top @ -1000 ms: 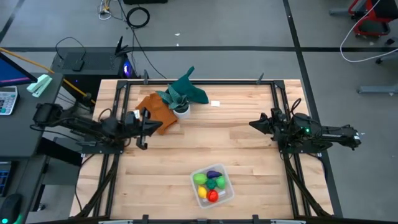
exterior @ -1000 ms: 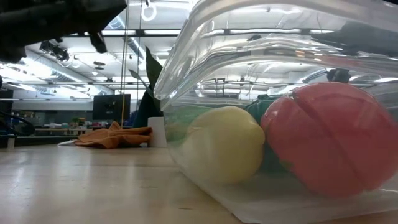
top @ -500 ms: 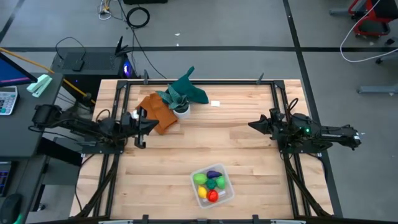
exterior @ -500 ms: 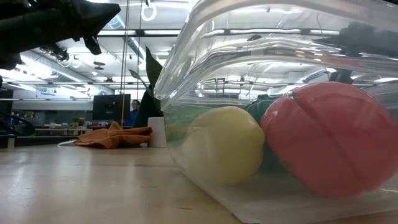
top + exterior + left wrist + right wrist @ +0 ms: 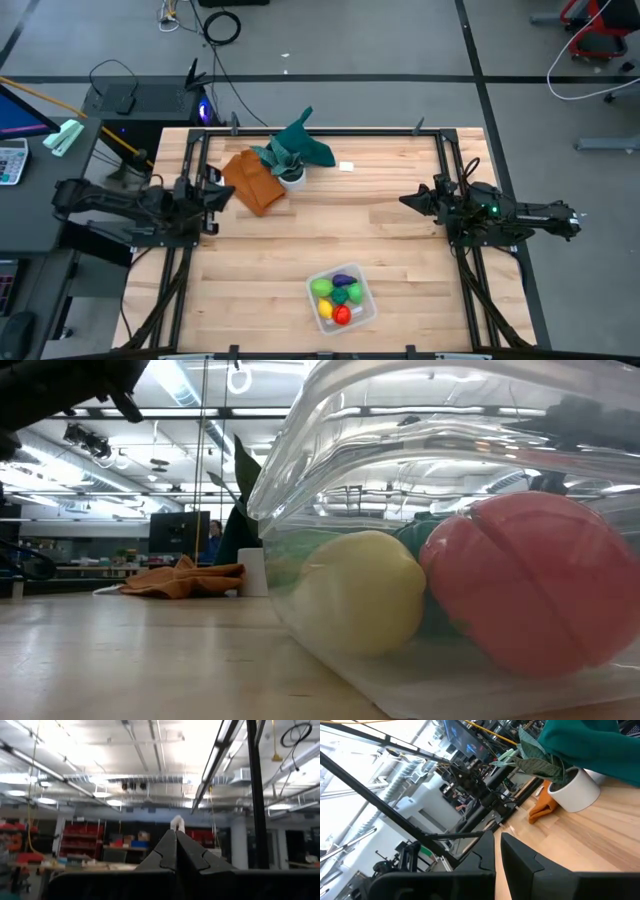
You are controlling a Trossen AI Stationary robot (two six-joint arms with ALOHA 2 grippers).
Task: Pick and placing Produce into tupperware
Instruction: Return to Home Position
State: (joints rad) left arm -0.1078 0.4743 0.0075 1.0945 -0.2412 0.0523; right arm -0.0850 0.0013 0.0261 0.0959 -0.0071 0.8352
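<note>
1. High view: the left pincer (image 5: 216,190) has drawn back toward the desk's (image 5: 400,255) left edge. It now sits at the edge of the orange-brown cloth (image 5: 255,182), no longer over it. The right pincer (image 5: 406,200) is unmoved on the right side. The tupperware (image 5: 312,282) stays near the front edge, well apart from both, with all the produce (image 5: 345,295) inside.
2. Low view: the left arm's dark shape (image 5: 60,382) has shrunk into the upper corner. The yellow piece (image 5: 360,592) and red piece (image 5: 530,595) lie against the tupperware's clear wall as before.
3. Left wrist view: the left pincer is clenched on nothing, its fingers (image 5: 165,851) meeting and aimed into the room.
4. Right wrist view: the right pincer is clenched and empty, with only a thin slit between its fingers (image 5: 485,852). It faces the white pot (image 5: 575,792).
</note>
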